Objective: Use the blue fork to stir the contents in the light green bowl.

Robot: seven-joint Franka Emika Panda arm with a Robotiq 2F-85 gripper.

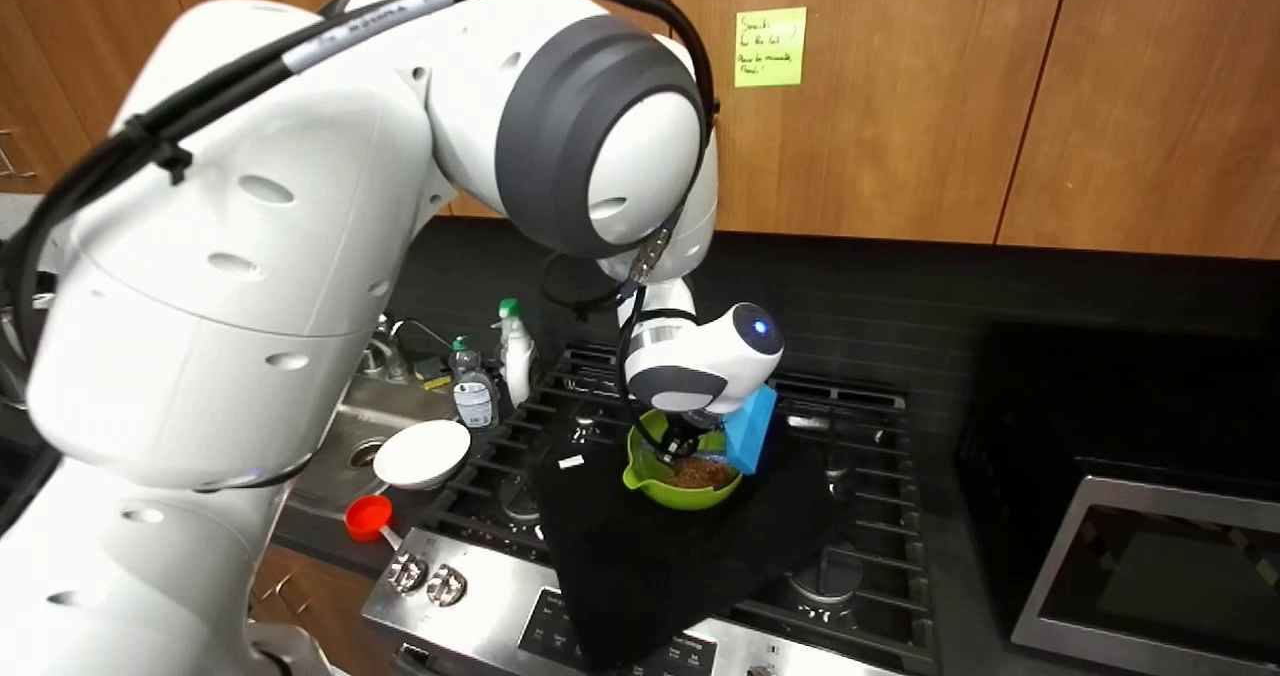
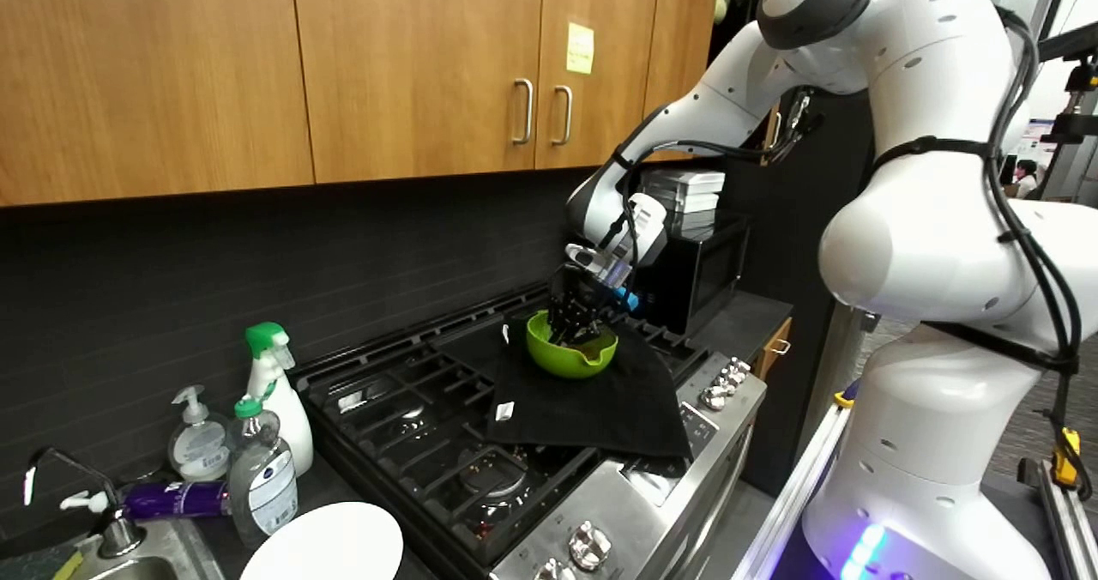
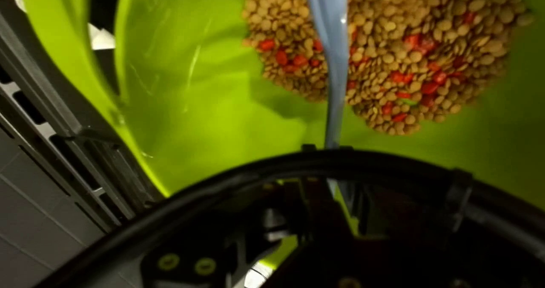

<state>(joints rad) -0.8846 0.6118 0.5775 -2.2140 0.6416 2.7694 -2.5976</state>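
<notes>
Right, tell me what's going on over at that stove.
A robot arm reaches over the stove, its gripper closed on the blue fork. The fork extends across the contents, brown lentil-like bits with red pieces, in the light green bowl, which sits on a black cloth. The fork's far end runs out of the wrist view, so I can't tell how deep it sits or whether it is stirring.

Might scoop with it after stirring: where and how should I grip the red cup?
Likely the pale handle, from above, closing across it: it's slim and juts from the red cup toward the stove knobs. The tool must first release the fork.
</notes>
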